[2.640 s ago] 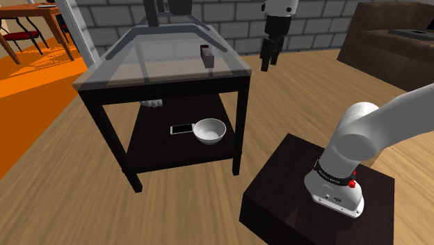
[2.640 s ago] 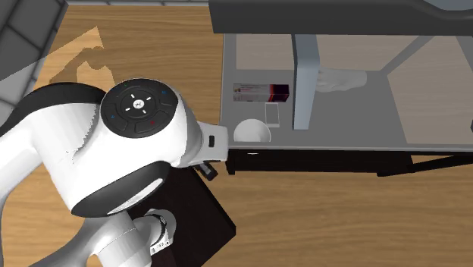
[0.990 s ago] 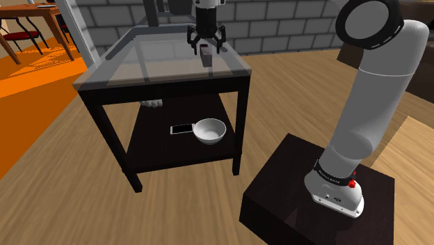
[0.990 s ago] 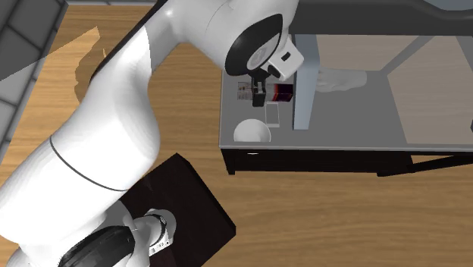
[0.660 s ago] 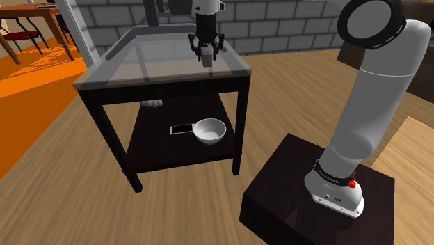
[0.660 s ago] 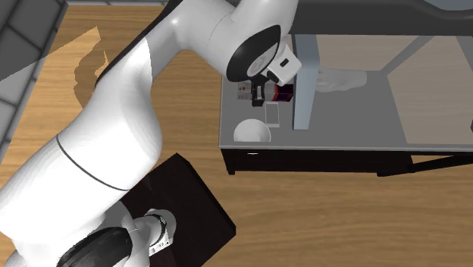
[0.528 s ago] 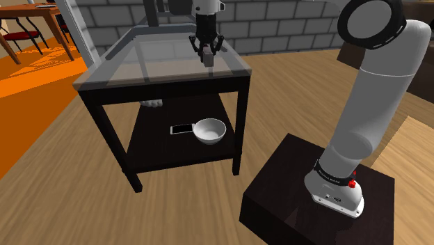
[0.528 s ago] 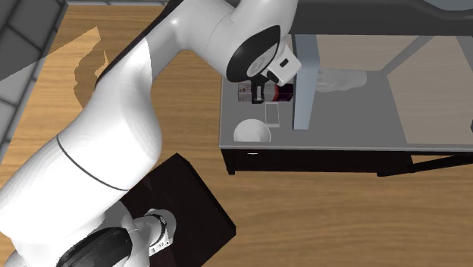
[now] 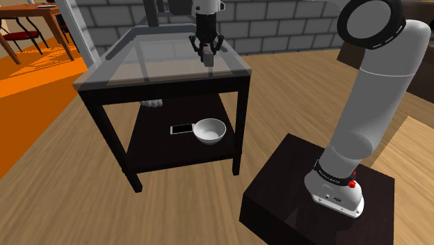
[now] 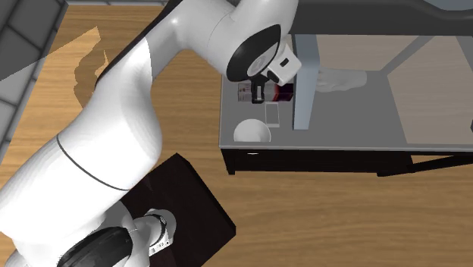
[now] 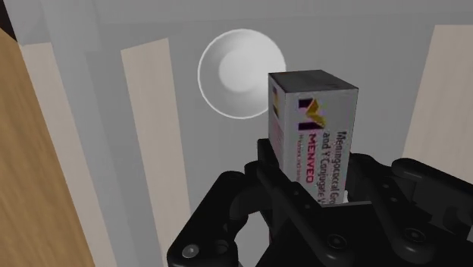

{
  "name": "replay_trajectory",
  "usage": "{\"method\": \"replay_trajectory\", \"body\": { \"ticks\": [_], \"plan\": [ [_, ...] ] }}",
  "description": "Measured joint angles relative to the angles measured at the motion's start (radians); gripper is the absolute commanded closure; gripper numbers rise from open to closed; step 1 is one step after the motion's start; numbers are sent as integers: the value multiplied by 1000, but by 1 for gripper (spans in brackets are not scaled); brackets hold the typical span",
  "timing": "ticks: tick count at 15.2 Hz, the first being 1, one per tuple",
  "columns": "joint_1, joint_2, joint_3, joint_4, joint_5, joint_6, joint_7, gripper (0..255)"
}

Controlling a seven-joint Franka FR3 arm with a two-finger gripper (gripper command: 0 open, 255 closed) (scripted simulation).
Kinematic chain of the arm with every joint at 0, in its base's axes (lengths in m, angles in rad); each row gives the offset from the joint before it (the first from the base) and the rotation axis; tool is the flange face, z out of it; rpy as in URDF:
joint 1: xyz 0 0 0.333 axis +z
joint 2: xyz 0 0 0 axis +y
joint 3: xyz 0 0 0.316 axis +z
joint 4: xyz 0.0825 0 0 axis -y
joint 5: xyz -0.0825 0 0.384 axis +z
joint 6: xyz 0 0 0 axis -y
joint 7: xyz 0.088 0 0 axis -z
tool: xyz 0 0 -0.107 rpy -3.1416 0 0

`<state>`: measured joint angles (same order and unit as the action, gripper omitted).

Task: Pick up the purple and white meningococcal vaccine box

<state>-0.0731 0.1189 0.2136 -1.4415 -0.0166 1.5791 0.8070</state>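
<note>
My tool [image 11: 317,196] is closed on the single vaccine box [image 11: 312,125], one black finger pressed to each side. The box lies on its long side between them, its white face bearing purple and magenta lettering. In the shoulder view the box sits at the glass top of the one table [image 9: 139,66], toward that view's right edge of the top. I cannot tell whether its base touches the glass. Through the glass, on the dark lower shelf [image 9: 156,149], I count one white bowl [image 9: 210,130] and one phone [image 9: 181,129] lying flat just beside it. The arm's dark stand [image 9: 278,202] sits on the wooden floor beside the table.
</note>
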Motion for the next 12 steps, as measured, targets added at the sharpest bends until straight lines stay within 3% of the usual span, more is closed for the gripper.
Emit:
{"method": "replay_trajectory", "body": {
  "ticks": [12],
  "plan": [
    [13, 76, 4, 260, -17, -192, 8, 255]
  ]
}}
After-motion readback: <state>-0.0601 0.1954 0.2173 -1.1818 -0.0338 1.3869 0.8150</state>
